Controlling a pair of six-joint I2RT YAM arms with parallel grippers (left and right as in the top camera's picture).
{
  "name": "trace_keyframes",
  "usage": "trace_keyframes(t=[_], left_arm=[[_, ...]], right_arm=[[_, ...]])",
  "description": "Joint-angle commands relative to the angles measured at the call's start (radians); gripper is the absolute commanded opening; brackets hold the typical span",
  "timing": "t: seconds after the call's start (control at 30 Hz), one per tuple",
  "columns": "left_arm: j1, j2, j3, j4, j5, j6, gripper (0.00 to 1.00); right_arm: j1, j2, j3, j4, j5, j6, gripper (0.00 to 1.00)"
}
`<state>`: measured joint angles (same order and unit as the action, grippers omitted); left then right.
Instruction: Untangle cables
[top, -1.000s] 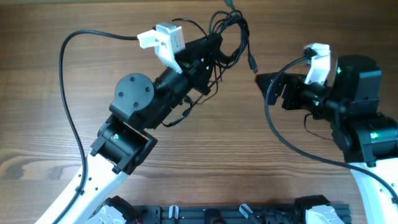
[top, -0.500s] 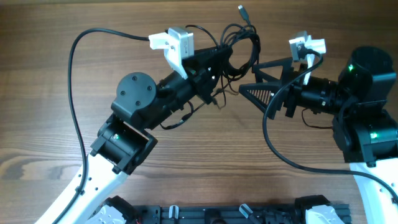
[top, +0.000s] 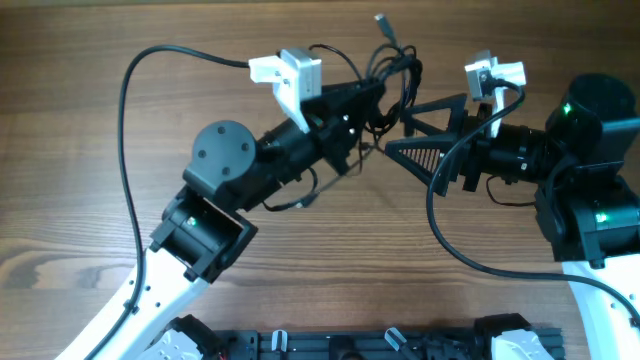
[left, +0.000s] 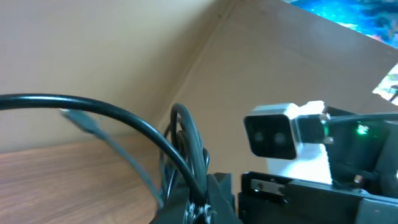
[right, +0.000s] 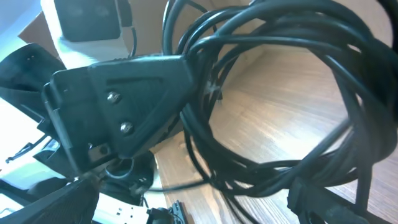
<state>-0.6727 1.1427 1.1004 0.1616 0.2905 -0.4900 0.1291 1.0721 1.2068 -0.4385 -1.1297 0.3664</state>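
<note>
Left gripper: mine, clamped tight on the cables, pinching the looped bundle and lifting it off the table.
Right gripper: my jaws are spread wide and hold nothing. The tips point at the bundle from just beside it, and I cannot tell whether they touch it.
Cables: a knot of thin black loops at the far middle of the table, between my two grippers. One grey plug end sticks out toward the far side.
Room: there is bare wood to the left and on the near side between my arms. The plug end nearly reaches the top border of the overhead view.
Hard to see: my left fingertips are buried under the loops. My right wrist view is filled by loops close up, so I cannot count the cords or trace their crossings. My left wrist view is blurred.
</note>
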Motion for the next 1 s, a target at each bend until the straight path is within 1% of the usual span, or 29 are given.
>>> trace_keyframes(t=[0.0,0.1,0.2,0.3,0.47,0.53,0.67,0.77,0.97], left_arm=[[-0.022,0.024,0.010,0.011,0.031,0.012,0.04],[-0.022,0.024,0.010,0.025,0.031,0.012,0.04],[-0.022,0.023,0.010,0.040,0.039,0.011,0.04],[-0.022,0.022,0.010,0.053,0.077,0.011,0.04],[-0.023,0.022,0.010,0.053,0.142,0.011,0.04],[-0.024,0.023,0.010,0.051,0.158,0.011,0.04],[-0.024,0.023,0.010,0.050,0.145,0.012,0.04],[-0.024,0.023,0.010,0.037,0.100,0.012,0.04],[-0.024,0.023,0.010,0.037,0.097,0.011,0.04]], right_arm=[[0.005,-0.010,0.009,0.008,-0.051,0.003,1.00],[0.005,-0.010,0.009,0.008,-0.048,0.000,1.00],[0.005,-0.008,0.009,-0.001,0.003,0.000,1.00],[0.005,-0.006,0.009,-0.027,0.084,-0.001,1.00],[0.005,0.018,0.009,-0.002,0.082,-0.024,1.00],[0.005,0.030,0.009,0.021,0.037,-0.023,1.00],[0.005,0.041,0.009,0.072,-0.080,-0.022,1.00],[0.005,0.041,0.009,0.073,-0.111,-0.023,1.00],[0.005,0.041,0.009,0.107,-0.135,-0.023,1.00]])
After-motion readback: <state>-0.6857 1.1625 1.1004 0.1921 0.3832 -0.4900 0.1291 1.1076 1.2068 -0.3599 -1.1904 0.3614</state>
